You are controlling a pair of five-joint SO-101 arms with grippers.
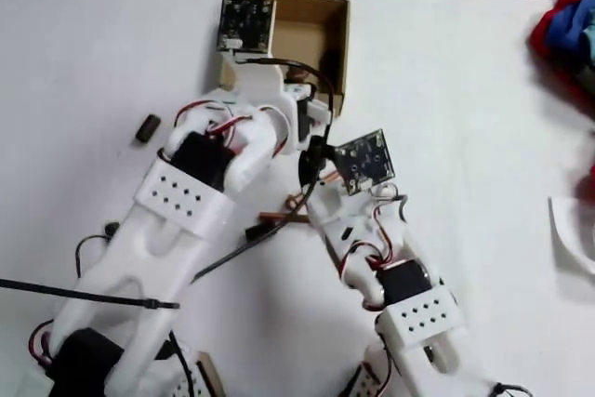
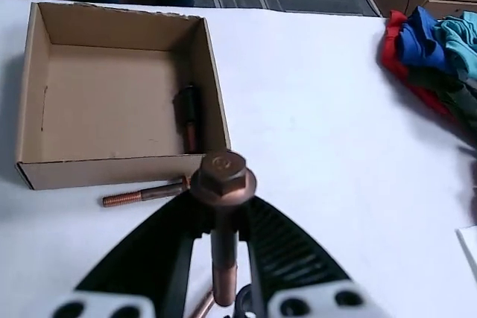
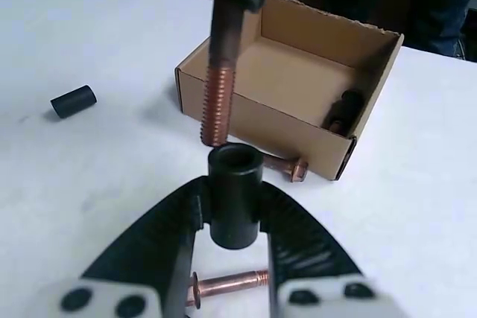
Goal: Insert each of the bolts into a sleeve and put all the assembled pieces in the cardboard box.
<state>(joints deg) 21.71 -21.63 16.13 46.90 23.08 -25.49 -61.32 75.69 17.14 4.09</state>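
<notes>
Cardboard box (image 1: 314,33) partly hidden by wrist camera (image 1: 246,23), loose bolt (image 3: 231,283) half behind fingers (image 3: 156,247), cloth (image 2: 428,42) cut by edge

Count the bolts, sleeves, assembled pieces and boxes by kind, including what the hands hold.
Bare bolts: 3, one in the left hand, two lying on the table.
Empty black sleeves: 3, one in the right hand, two loose on the table.
Assembled bolt-and-sleeve pieces: 1, inside the cardboard box.
Cardboard boxes: 1.
Total: 8.
</notes>
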